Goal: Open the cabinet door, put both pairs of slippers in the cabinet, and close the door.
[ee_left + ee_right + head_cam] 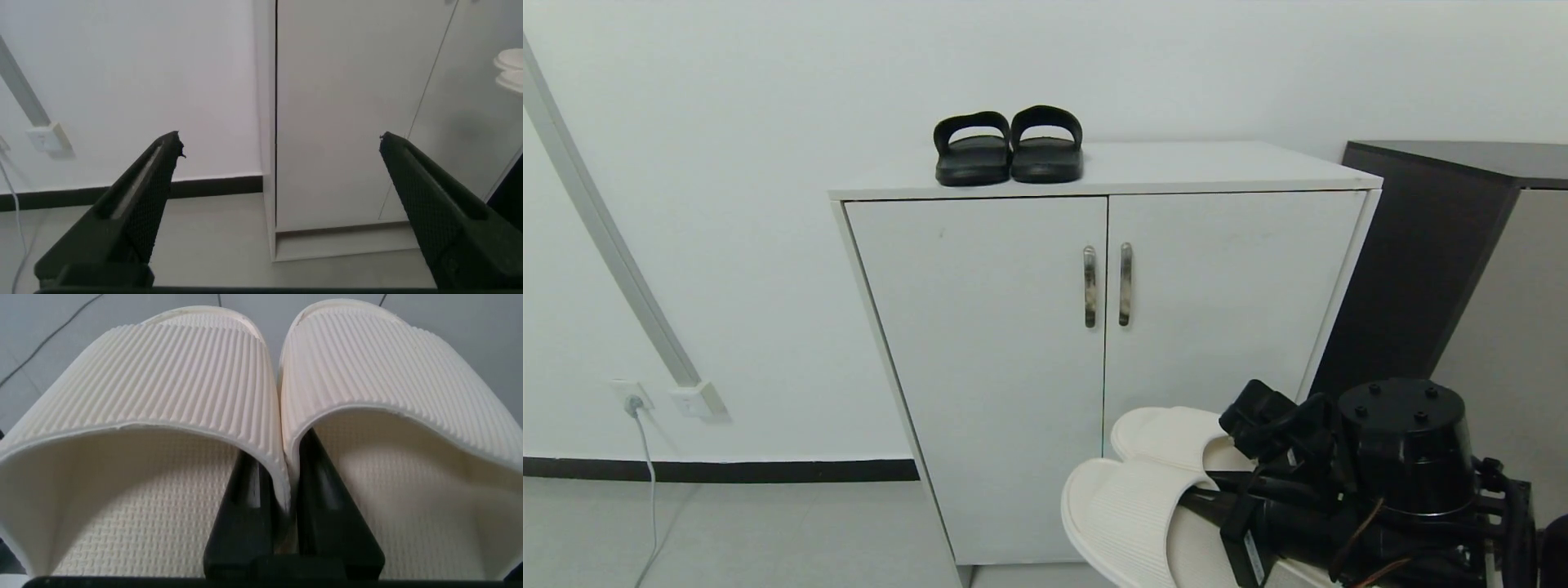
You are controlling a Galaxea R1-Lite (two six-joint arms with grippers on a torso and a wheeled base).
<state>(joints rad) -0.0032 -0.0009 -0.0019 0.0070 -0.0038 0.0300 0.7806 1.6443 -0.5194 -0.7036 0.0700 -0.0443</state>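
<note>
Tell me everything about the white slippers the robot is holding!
The white slippers are a cream pair with ribbed straps and bumpy, foam-looking footbeds. They lie side by side, touching, with their toes pointing away from the robot toward the cabinet. The right hand pinches their two inner strap edges together, one finger inside each slipper. It holds them off the floor, low down in front of the closed doors.

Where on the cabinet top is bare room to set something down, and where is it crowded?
The cabinet top is bare from the black slippers to its right edge; a narrower strip lies left of them. Crowded: low before the right door, where the right claw holds the white slippers.
</note>
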